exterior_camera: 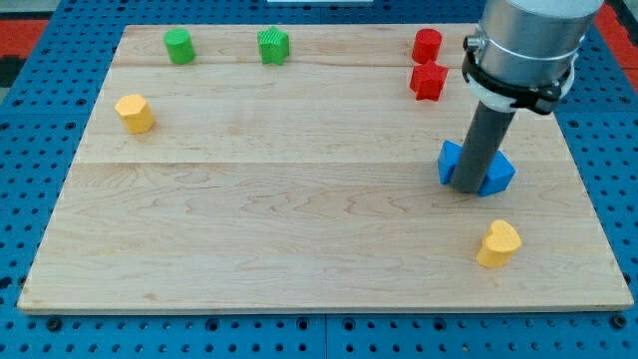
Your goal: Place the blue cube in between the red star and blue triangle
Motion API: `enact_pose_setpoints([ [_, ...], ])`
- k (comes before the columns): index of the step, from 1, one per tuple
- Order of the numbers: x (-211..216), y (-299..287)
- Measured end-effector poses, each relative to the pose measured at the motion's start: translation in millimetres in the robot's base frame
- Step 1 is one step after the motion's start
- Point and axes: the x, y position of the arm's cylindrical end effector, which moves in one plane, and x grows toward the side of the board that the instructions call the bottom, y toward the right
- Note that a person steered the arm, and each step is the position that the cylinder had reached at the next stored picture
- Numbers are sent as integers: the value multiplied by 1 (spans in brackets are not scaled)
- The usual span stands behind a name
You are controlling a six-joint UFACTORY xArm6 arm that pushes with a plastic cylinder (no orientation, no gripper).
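My tip (467,186) rests on the board at the view's right, directly between two blue blocks and touching or nearly touching both. The blue cube (450,163) is just right of the rod and partly hidden by it. The blue triangle (500,173) is just left of the rod. The red star (429,82) lies toward the view's top, about a block's length above the blue cube and a little to its left.
A red cylinder (427,45) sits above the red star. Two green blocks (179,46) (273,46) lie at the top left. A yellow block (134,113) is at the left, and a yellow heart (498,243) at the bottom right. The wooden board's edge (329,304) runs along the bottom.
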Motion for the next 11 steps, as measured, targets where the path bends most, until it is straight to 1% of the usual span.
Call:
enact_pose_setpoints([
  [1, -17, 0],
  [4, -26, 2],
  [5, 6, 2],
  [6, 29, 14],
  [7, 7, 44],
  [8, -19, 42],
  [10, -26, 79],
  [11, -46, 66],
])
